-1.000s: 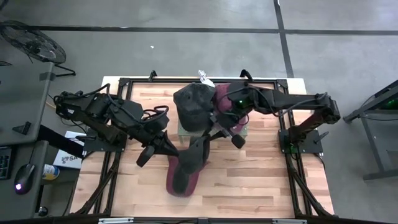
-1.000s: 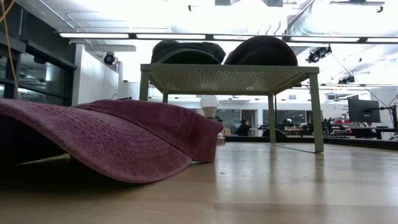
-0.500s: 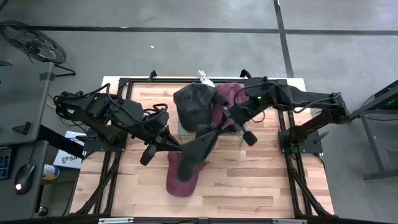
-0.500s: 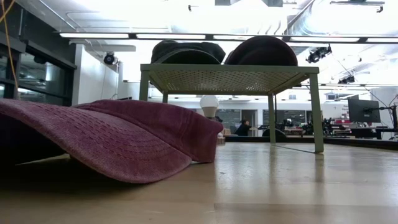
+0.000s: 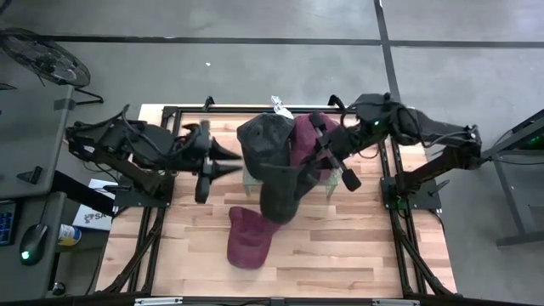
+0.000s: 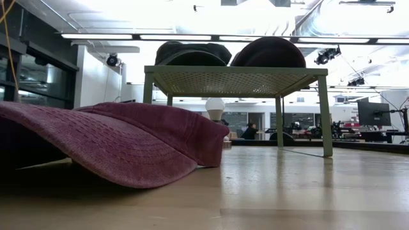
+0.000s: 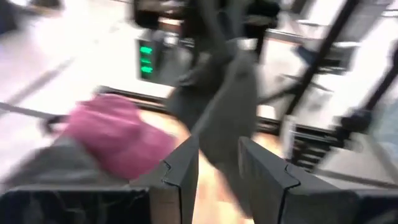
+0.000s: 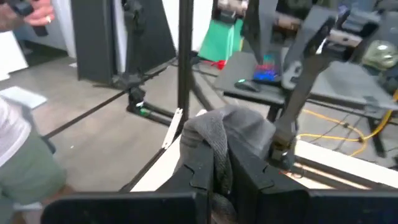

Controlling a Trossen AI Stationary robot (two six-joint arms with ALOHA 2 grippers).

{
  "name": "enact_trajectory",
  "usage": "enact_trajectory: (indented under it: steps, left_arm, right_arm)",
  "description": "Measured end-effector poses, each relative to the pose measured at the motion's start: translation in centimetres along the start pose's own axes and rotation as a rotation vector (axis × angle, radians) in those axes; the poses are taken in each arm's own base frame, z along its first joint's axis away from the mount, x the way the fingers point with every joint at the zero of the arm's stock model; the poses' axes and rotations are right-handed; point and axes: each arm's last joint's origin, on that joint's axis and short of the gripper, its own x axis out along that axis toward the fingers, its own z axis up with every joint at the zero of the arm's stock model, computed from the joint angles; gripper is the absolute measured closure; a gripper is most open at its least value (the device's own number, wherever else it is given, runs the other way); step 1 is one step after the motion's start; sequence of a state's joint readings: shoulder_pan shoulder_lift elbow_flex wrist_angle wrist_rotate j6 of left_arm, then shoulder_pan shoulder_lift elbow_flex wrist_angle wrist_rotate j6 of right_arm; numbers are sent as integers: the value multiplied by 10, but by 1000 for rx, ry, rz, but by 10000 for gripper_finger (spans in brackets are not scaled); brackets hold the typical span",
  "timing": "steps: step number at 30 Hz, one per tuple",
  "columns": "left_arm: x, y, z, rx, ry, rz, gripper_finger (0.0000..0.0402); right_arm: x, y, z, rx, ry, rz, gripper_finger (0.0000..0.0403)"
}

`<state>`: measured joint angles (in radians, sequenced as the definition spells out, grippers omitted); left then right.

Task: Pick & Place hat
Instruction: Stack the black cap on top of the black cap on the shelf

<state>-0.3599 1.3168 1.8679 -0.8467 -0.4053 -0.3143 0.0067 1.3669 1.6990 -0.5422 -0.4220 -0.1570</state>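
High view: the right gripper [image 5: 325,161], centre-right of the frame, holds a dark grey hat [image 5: 282,189] by its edge, so that it hangs just below the small rack [image 5: 248,176] at the middle of the surface [image 5: 357,246]. The right wrist view shows its jaws nearly closed on a fold of grey cloth [image 8: 219,140]. This looks like the carry step, with the hat lifted and on its way to the rack. The next move, as I judge it, calls for raising the hat above the rack's top and setting it beside the two already there, a black hat [image 5: 262,140] and a maroon hat [image 5: 308,136], without dragging either off.

Over at centre-left, the left gripper [image 5: 223,161] sits apart from all the hats with its jaws a narrow way open and nothing between them.

Soft and floppy, the held hat droops in the grip, crown and brim sagging down. Another maroon hat [image 5: 248,238] lies flat on the surface at lower centre, filling the left of the low view.
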Motion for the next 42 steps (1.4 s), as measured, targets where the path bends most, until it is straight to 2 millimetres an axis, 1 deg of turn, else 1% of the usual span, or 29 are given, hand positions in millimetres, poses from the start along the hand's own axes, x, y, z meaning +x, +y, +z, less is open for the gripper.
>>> enact_trajectory:
  steps: [3, 6, 13, 18, 22, 27, 32, 35, 40, 42]
  left_arm:
    - [-5, 5, 1, 34, -24, 107, 291]
    - [-7, 8, 0, 70, -31, 170, 291]
    - [-8, 13, -5, 112, 4, 287, 291]
    - [-13, 19, -10, 141, 30, 391, 291]
    - [-21, 24, -10, 168, 31, 440, 291]
    - [-31, 32, -5, 254, 19, 460, 291]
    - [-30, 49, 4, 337, 22, 463, 291]
    - [-26, 58, 14, 399, -13, 413, 291]
    - [-17, 70, 31, 493, -121, 265, 291]
    - [-9, 72, 36, 539, -158, 197, 289]
  right_arm:
    - [-6, -1, 15, -1, 1, -27, 380]
    - [-10, -6, 27, 19, 31, -45, 380]
    - [-11, -29, 44, 89, 103, -99, 380]
    - [-1, -45, 49, 124, 140, -115, 380]
    - [7, -57, 41, 182, 138, -118, 380]
    - [12, -70, 37, 216, 130, -149, 380]
    - [14, -79, 34, 240, 127, -167, 380]
    - [13, -80, 33, 241, 131, -184, 380]
    - [13, -81, 33, 248, 136, -203, 380]
    - [13, -81, 33, 250, 138, -211, 380]
